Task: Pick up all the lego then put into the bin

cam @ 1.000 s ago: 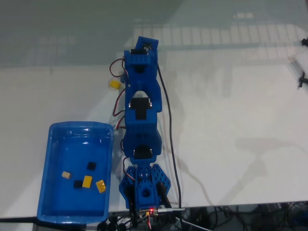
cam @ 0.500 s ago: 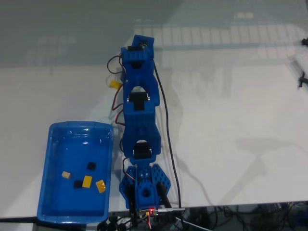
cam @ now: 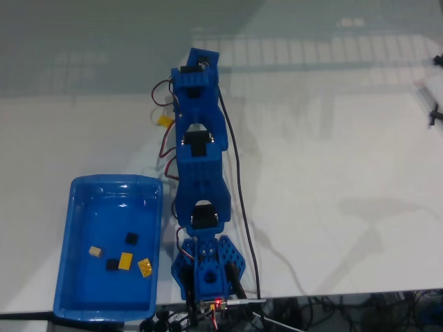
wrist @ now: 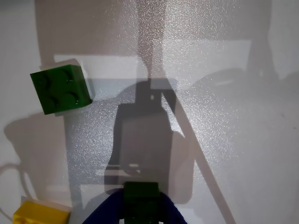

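Note:
In the wrist view my gripper point(wrist: 141, 207) enters from the bottom edge, its blue fingers point(wrist: 105, 215) shut on a dark green lego point(wrist: 141, 193). Another green lego point(wrist: 60, 89) lies on the table at upper left, and a yellow lego point(wrist: 39, 215) sits in the bottom left corner. In the fixed view the blue arm point(cam: 197, 138) stretches away from its base and covers the gripper. A yellow lego point(cam: 164, 121) peeks out at its left side. The blue bin point(cam: 69, 228) at lower left holds several small bricks, among them a yellow one point(cam: 125, 261) and a black one point(cam: 129, 238).
The arm's base point(cam: 208, 273) stands at the table's near edge, right of the bin, with cables point(cam: 242, 207) trailing along the arm. The white table point(cam: 332, 173) stretches open to the right. A dark object point(cam: 436, 114) sits at the far right edge.
The arm has swung slightly to the left and reached a little further out, and it now covers more of the yellow lego beside it. The bin's contents have not moved.

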Available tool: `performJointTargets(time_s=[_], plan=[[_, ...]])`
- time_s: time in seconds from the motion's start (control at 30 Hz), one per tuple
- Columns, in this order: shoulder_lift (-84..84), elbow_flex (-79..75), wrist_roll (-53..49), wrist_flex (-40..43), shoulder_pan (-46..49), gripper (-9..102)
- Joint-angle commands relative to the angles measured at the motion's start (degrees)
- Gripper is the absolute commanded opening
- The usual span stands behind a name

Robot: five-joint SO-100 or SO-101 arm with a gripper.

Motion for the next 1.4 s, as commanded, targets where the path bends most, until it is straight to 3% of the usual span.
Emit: performJointTargets(time_s=[0.0, 0.17, 0.3, 0.53, 0.73, 0.87, 1.1, 1.23, 1.37], plan=[[1.9, -2.5, 0.8, -0.4, -1.1, 0], [16.3, -2.4, 7.9, 0.1, -6.2, 0], [33.5, -2.3, 13.3, 8.3, -16.9, 0], [57.5, 1.9, 14.1, 29.5, -50.1, 0], [64.9, 14.6, 15.6, 41.6, -75.9, 1], [63.0, 20.0, 15.0, 41.0, -77.6, 6], [62.6, 20.8, 13.3, 40.5, -74.7, 32], [62.1, 19.6, 12.9, 40.0, -71.8, 35], [57.3, 9.5, 12.2, 38.9, -59.3, 35]])
